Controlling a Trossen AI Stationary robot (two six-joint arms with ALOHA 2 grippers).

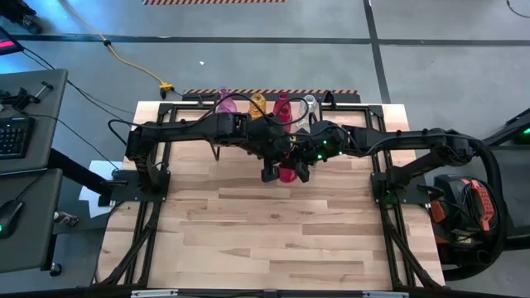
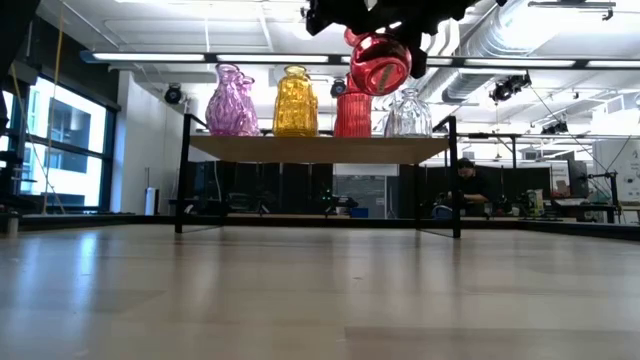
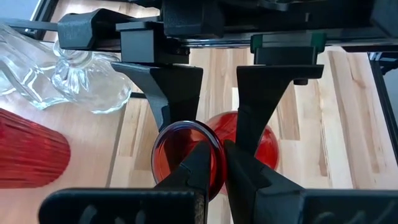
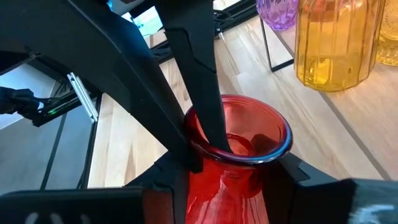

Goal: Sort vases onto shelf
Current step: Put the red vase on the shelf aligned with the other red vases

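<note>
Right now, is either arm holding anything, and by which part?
Yes. The left gripper pinches the rim of the red vase, one finger inside its mouth. The right gripper's fingers also straddle that rim; whether they grip it cannot be told.

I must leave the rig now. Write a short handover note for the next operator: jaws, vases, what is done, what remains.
Left gripper: jaws shut on the rim of the red vase, held in the air in front of the shelf.
Right gripper: jaws around the same vase's neck; grip cannot be told.
Done: pink vase, yellow vase, another red vase and clear vase stand on the shelf.
Left: set the held vase down on the shelf.
</note>
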